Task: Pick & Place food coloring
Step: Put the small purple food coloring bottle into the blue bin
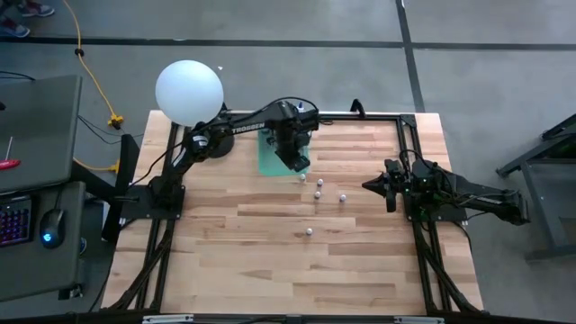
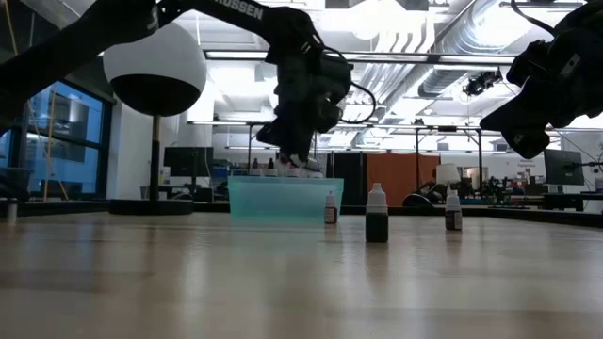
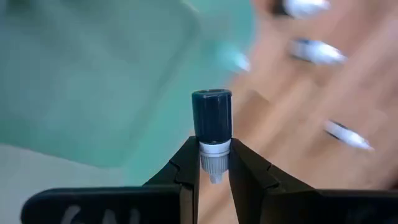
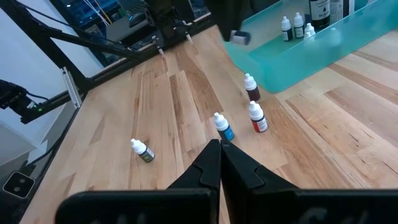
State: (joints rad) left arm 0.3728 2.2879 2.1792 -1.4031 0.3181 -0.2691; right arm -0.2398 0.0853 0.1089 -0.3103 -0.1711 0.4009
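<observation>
My left gripper (image 1: 297, 164) hangs over the right edge of the translucent green tray (image 1: 270, 155), shut on a dark food coloring bottle (image 3: 212, 115) with a white cap. A few more small bottles (image 4: 286, 28) stand inside the tray. Other white-capped bottles stand on their bases on the wood just right of the tray (image 1: 319, 183) (image 1: 342, 196), and one stands nearer the front (image 1: 309, 232). My right gripper (image 1: 378, 184) waits shut at the table's right side, touching nothing. My left gripper pinches the bottle's white cap (image 3: 214, 148) between its two fingers (image 3: 186, 168). The fingers come from above, pointing steeply down. The dark body hangs below the fingertips, lifted clear above the tray's edge (image 2: 283, 184).
A big white ball lamp (image 1: 189, 90) stands at the table's far left corner. A dark frame runs along the far and right edges (image 1: 409, 126). The wood toward the near edge (image 1: 288, 279) is bare.
</observation>
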